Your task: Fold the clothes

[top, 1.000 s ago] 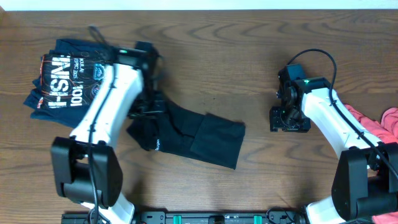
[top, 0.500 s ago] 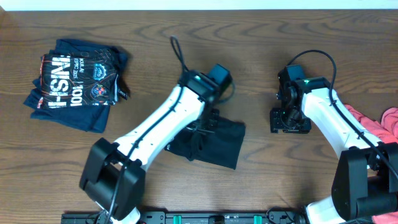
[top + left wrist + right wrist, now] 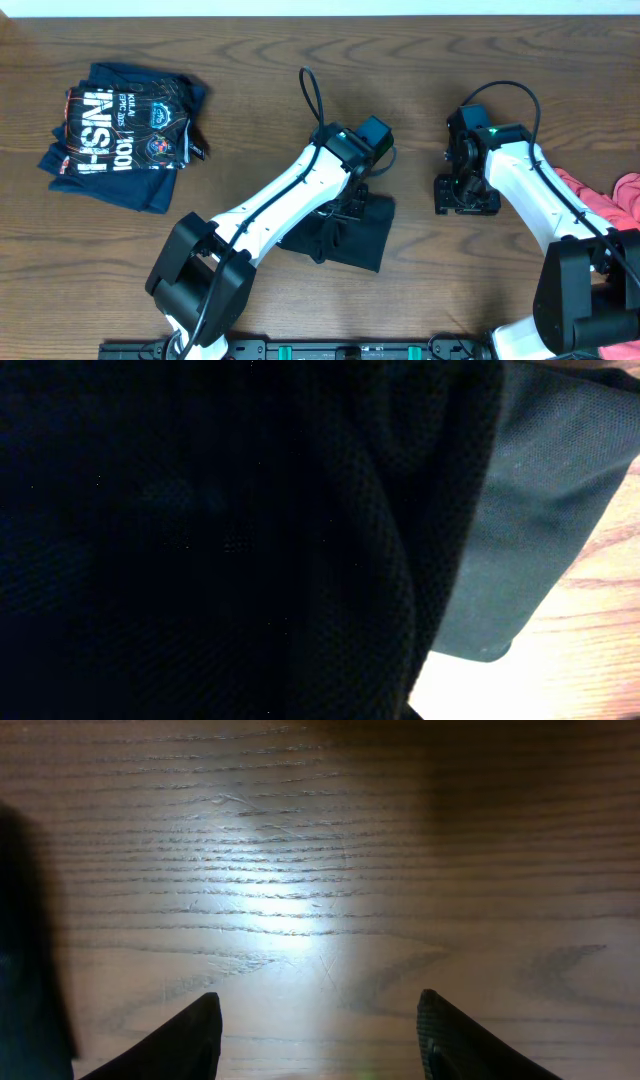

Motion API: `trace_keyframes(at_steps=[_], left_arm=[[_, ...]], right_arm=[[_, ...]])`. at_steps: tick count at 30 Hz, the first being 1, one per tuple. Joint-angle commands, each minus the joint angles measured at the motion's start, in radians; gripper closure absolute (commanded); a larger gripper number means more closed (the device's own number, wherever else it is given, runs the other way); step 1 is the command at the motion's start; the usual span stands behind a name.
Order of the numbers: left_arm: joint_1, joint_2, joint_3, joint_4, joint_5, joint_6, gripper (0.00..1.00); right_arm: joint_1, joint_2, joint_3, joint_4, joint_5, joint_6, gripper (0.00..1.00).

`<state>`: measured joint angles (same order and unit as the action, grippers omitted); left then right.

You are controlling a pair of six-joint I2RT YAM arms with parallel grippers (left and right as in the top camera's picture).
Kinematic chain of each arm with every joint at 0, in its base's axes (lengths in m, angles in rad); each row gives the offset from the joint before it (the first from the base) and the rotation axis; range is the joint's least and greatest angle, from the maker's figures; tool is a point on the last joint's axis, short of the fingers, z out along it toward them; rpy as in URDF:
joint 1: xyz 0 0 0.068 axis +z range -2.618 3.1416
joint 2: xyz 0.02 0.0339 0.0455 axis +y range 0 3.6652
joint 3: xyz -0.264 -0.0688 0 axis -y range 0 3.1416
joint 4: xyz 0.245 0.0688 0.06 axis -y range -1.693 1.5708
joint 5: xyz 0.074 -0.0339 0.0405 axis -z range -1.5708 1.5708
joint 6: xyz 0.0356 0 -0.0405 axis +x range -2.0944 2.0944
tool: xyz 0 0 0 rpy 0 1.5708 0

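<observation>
The black T-shirt lies bunched in a compact folded heap at the table's middle. My left gripper still pinches a fold at the heap's top edge. In the left wrist view black mesh fabric fills almost everything and hides the jaws, with a lighter fold at the right. My right gripper hovers over bare wood to the right of the shirt. It is open, fingertips wide apart and nothing between them. A dark fabric edge shows at the far left of the right wrist view.
A folded navy printed shirt lies at the back left. Coral-red garments sit at the right edge beside my right arm. Brown wooden table surrounds everything.
My left arm swept from the shirt's left end to the right, carrying that half over the right half. The shirt now makes a smaller heap. The right arm stayed still.
</observation>
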<state>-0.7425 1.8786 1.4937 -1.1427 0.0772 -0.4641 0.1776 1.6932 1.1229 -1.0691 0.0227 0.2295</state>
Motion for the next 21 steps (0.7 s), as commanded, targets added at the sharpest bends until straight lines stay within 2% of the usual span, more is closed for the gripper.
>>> trace_keyframes(at_steps=[1,3,6,10,12,13,15,21], left_arm=[[-0.008,0.003,0.002,0.005,0.071,-0.024,0.83],[-0.010,0.002,0.005,-0.004,0.161,-0.024,0.77],[-0.003,-0.012,0.042,-0.062,0.256,0.001,0.75],[0.021,-0.074,0.107,-0.129,0.240,0.057,0.73],[0.047,-0.123,0.130,-0.147,0.179,0.059,0.73],[0.061,-0.149,0.134,-0.148,0.157,0.059,0.67],[0.097,-0.206,0.135,-0.137,0.146,0.060,0.45],[0.162,-0.282,0.135,-0.110,0.143,0.060,0.42]], right_arm=[[-0.007,0.001,-0.003,0.000,0.002,-0.010,0.39],[-0.007,0.001,-0.003,0.002,0.002,-0.010,0.39],[-0.007,0.001,-0.003,0.003,0.002,-0.009,0.39],[-0.007,0.001,-0.003,0.003,0.002,-0.009,0.39],[-0.007,0.001,-0.003,0.004,0.002,-0.009,0.39],[-0.007,0.001,-0.003,0.004,0.002,-0.009,0.39],[-0.007,0.001,-0.003,0.003,0.002,-0.009,0.39],[-0.007,0.001,-0.003,0.010,-0.003,-0.009,0.39]])
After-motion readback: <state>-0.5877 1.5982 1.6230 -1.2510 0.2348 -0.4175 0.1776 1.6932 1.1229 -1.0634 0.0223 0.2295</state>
